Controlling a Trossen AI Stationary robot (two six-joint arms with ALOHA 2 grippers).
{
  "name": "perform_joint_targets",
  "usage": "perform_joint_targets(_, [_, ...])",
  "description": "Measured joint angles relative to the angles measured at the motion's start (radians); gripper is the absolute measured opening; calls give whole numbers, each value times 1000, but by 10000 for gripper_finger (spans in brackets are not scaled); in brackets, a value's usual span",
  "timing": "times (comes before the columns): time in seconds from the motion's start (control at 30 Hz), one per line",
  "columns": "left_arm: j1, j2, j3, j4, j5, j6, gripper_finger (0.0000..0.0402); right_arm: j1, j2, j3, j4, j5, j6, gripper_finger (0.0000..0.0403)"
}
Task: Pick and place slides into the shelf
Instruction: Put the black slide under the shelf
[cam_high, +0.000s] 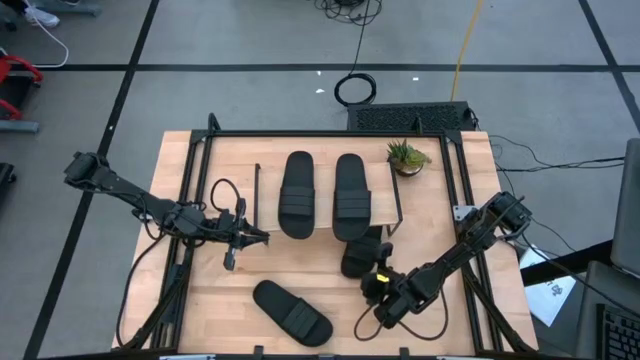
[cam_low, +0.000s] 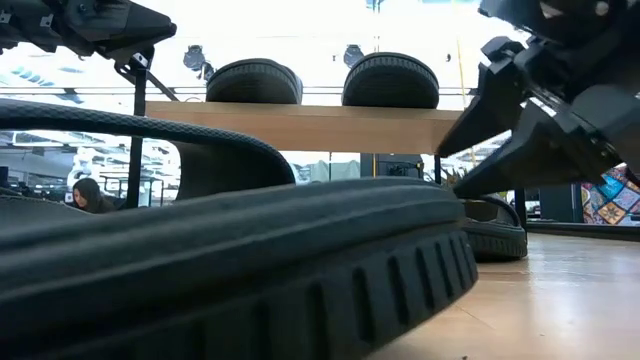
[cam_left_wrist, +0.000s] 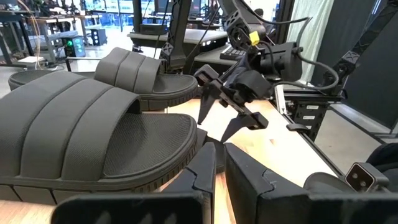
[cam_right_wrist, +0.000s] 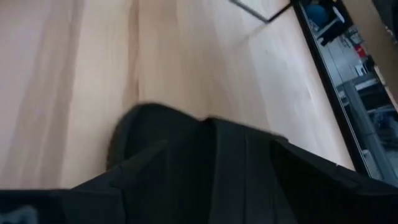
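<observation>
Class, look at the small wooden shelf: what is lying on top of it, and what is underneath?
Two black slides lie side by side on the shelf. A third slide pokes out from its front edge; anything else below is hidden by the plank.

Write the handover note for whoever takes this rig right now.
Left gripper: shut, empty, waiting left of the shelf.
Right gripper: open, holding nothing, beside the third slide.
Done: two slides sit side by side on the shelf top.
Left: the third slide, lying on the table at the shelf's front right corner, and the fourth slide near the table's front edge.
</observation>
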Motion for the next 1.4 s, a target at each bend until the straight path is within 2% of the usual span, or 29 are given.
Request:
perform_joint_targets(0.17, [0, 0, 0, 0, 0, 1, 33, -12, 0, -3, -98, 0, 92, 282])
perform_joint_targets(0.43, [0, 0, 0, 0, 0, 2, 33, -55, 0, -71, -86, -30, 170, 279])
perform_joint_targets(0.6, [0, 0, 0, 0, 0, 2, 33, -82, 0, -133, -23, -36, 218, 263])
perform_joint_targets(0.7, [0, 0, 0, 0, 0, 2, 33, -87, -1, -150, 11, -36, 220, 235])
perform_joint_targets(0.77, [0, 0, 0, 0, 0, 2, 33, -89, -1, -154, 30, -39, 205, 200])
perform_joint_targets(0.83, [0, 0, 0, 0, 0, 2, 33, -88, 0, -156, 36, -22, 181, 149])
perform_joint_targets(0.93, [0, 0, 0, 0, -1, 2, 33, -79, 1, -156, 41, 29, 131, 52])
perform_joint_targets(1.0, [0, 0, 0, 0, -1, 2, 33, -71, 1, -158, 56, 51, 50, 17])
perform_joint_targets(1.2, [0, 0, 0, 0, -1, 1, 33, -62, 2, -157, 95, 102, -73, 5])
perform_joint_targets(1.4, [0, 0, 0, 0, 0, 1, 33, -91, 2, -162, 96, 103, 5, 3])
